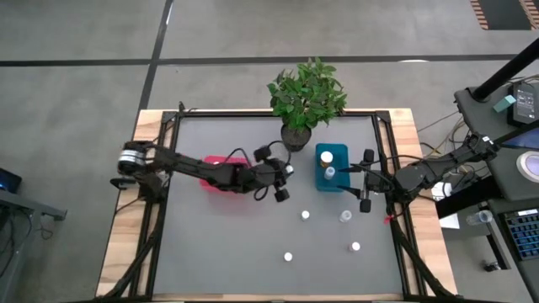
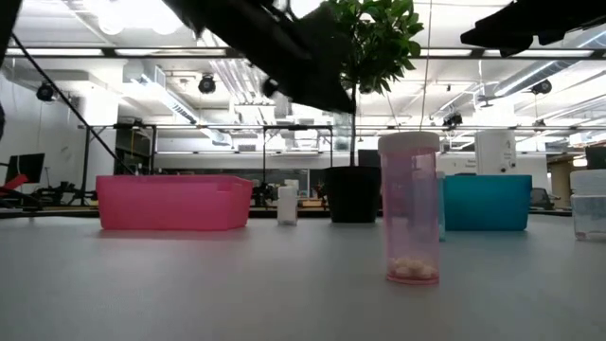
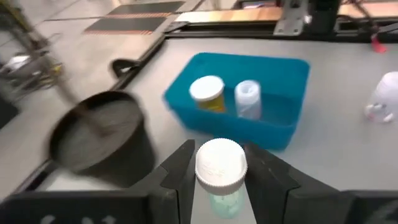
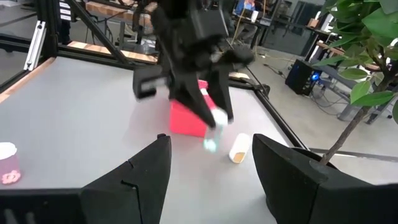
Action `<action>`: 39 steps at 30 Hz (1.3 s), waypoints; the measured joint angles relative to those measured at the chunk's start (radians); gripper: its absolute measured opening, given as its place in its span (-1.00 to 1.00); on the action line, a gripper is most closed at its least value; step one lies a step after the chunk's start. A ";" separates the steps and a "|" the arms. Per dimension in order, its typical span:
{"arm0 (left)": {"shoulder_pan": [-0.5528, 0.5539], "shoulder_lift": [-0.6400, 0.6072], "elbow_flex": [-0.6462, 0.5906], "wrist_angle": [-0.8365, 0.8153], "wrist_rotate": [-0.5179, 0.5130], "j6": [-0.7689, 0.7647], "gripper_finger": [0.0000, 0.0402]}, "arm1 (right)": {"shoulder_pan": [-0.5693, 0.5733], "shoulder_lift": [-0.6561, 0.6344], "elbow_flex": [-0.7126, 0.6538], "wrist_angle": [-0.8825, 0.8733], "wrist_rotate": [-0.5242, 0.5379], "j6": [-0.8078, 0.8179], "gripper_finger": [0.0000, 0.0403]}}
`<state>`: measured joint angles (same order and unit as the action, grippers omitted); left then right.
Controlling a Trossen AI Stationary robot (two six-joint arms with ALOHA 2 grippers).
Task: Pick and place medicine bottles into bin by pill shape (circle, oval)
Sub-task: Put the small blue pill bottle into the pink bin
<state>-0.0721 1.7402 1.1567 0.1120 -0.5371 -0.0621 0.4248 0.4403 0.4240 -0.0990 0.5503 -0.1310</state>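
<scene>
My left gripper [image 1: 285, 172] is shut on a small white-capped bottle [image 3: 220, 168] with a clear greenish body, between the red bin [image 1: 221, 173] and the teal bin [image 1: 331, 167]. The teal bin holds an orange bottle [image 3: 207, 94] and a whitish bottle [image 3: 248, 99]. Several more bottles stand on the table [image 1: 305, 215] [image 1: 345, 216] [image 1: 288, 257]. One bottle stands upright near the left gripper. My right gripper [image 1: 367, 180] is open and empty, just right of the teal bin. My left gripper pinches the bottle between its two fingers, on the body just under the white cap [image 3: 219, 184]. The fingers slant down from the table's left. The bottle [image 4: 213, 127] hangs at the fingertips, cap up, clear of the table.
A dark pot with a green plant [image 1: 297, 135] stands at the far edge between the bins. In the low view one bottle [image 2: 412, 210] stands close to the camera. The table's near left part holds nothing that shows.
</scene>
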 joint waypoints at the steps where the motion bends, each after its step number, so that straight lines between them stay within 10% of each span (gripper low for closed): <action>1: -0.009 -0.026 -0.008 -0.042 -0.033 -0.016 -0.52 | 0.000 0.000 0.000 0.000 0.000 0.000 0.07; 8: -0.043 -0.207 -0.133 -0.332 -0.308 -0.383 -0.52 | 0.000 0.000 -0.001 0.000 0.000 0.000 0.07; 16: -0.043 -0.327 -0.360 -0.411 -0.336 -0.775 -0.52 | 0.000 0.001 -0.001 0.000 0.000 0.000 0.07; 39: -0.035 -0.127 -0.445 -0.282 -0.445 -0.823 -0.52 | 0.000 0.001 -0.002 0.003 0.000 -0.005 0.07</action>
<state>-0.1069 1.6128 0.7113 -0.1701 -0.9821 -0.8848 0.4248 0.4412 0.4225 -0.0959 0.5499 -0.1361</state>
